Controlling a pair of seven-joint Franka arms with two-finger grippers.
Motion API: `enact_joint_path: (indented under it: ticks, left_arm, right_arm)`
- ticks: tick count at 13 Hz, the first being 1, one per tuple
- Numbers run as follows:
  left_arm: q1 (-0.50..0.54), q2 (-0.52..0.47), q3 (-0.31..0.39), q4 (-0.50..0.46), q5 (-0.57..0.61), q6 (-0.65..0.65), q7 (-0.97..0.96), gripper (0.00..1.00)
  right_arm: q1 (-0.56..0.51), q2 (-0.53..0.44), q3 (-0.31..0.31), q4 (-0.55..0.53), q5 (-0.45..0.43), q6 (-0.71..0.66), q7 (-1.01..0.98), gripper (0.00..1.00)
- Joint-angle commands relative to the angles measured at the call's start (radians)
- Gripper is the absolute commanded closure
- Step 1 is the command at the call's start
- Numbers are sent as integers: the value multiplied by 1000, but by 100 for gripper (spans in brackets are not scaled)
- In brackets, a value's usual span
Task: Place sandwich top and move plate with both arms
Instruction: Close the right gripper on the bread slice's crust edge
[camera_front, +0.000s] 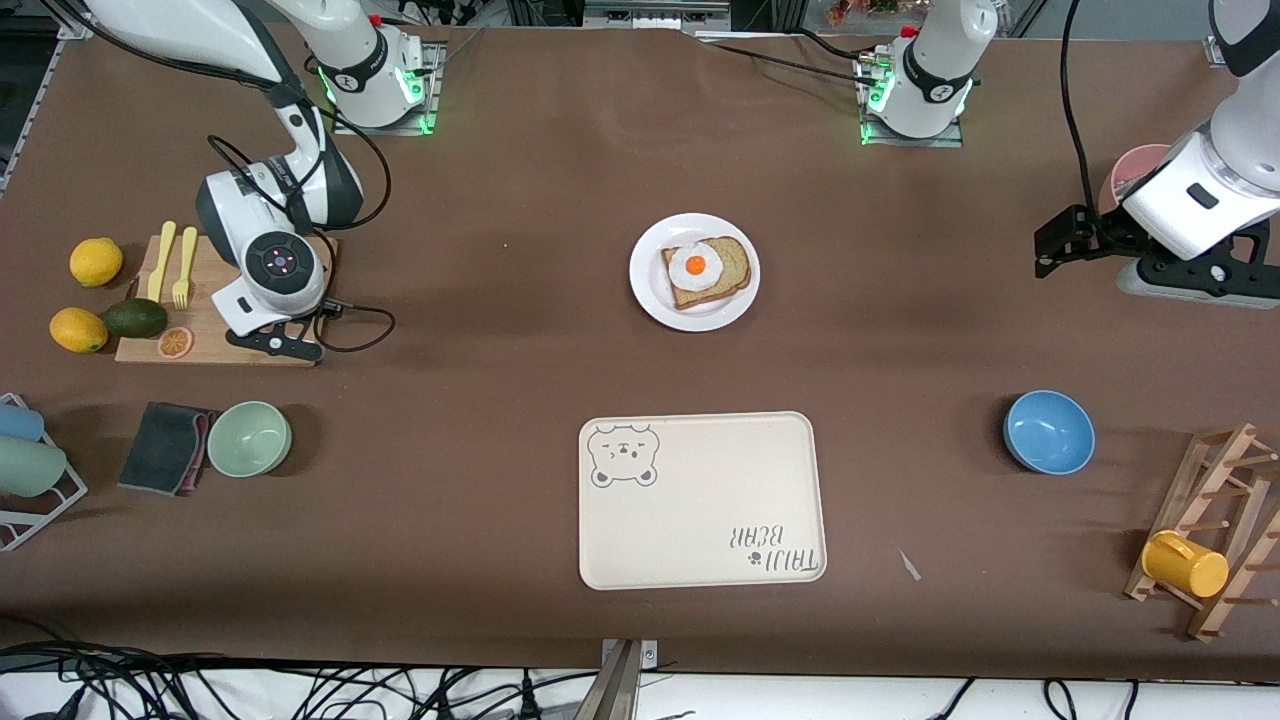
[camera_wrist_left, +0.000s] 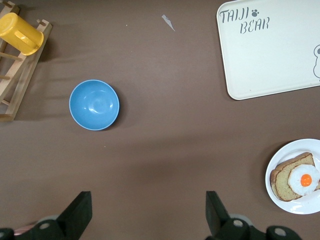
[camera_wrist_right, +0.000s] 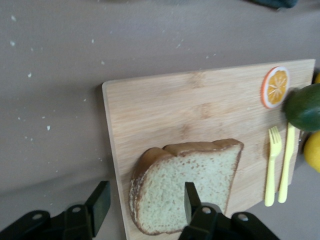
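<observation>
While both claws (camera_wrist_left: 145, 212) (camera_wrist_right: 142, 207) gape empty, one sandwich top (camera_wrist_right: 185, 182) lies apart from one plate (camera_front: 694, 271).

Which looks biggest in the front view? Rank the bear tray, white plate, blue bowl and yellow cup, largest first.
1. Bear tray
2. White plate
3. Blue bowl
4. Yellow cup

The gaps in size are plain, so there are no ties.

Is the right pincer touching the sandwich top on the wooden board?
Cannot tell. In the right wrist view the open right pincer overlaps the sandwich top, but no contact or gap shows.
</observation>
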Motion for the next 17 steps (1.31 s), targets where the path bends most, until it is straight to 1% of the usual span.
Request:
enact_joint_path:
  ticks: [1, 2, 3, 4, 6, 8, 13, 14, 16, 17]
  left_arm:
    - [5, 14, -3, 33, -10, -22, 13, 0]
    - [5, 14, -3, 33, -12, -22, 13, 0]
    - [5, 14, -3, 33, -10, -22, 13, 0]
    - [5, 14, -3, 33, -12, -22, 13, 0]
    - [5, 14, -3, 33, -10, -36, 13, 0]
    - [3, 14, -7, 30, -10, -50, 13, 0]
    - [3, 14, -7, 33, -10, -50, 13, 0]
    - [3, 14, -7, 35, -10, -50, 13, 0]
    - [5, 14, -5, 35, -10, -50, 13, 0]
    - [5, 14, -5, 35, -10, -50, 13, 0]
  right_arm:
    - [-4, -7, -4, -17, -23, 24, 16, 34]
    - [-4, -7, -4, -19, -23, 25, 14, 36]
    - [-4, -6, -4, -23, -23, 24, 8, 48]
    - [-4, -1, -4, -34, -23, 25, 9, 53]
    - [-4, -7, -4, -43, -23, 16, 13, 54]
    - [-4, 10, -4, -46, -23, 39, 13, 54]
    - [-4, 14, -4, -62, -23, 47, 14, 55]
    - [-4, 14, -4, -63, -23, 45, 14, 59]
    - [-4, 13, -6, -72, -23, 41, 14, 70]
    - [-5, 13, -10, -72, -23, 42, 14, 80]
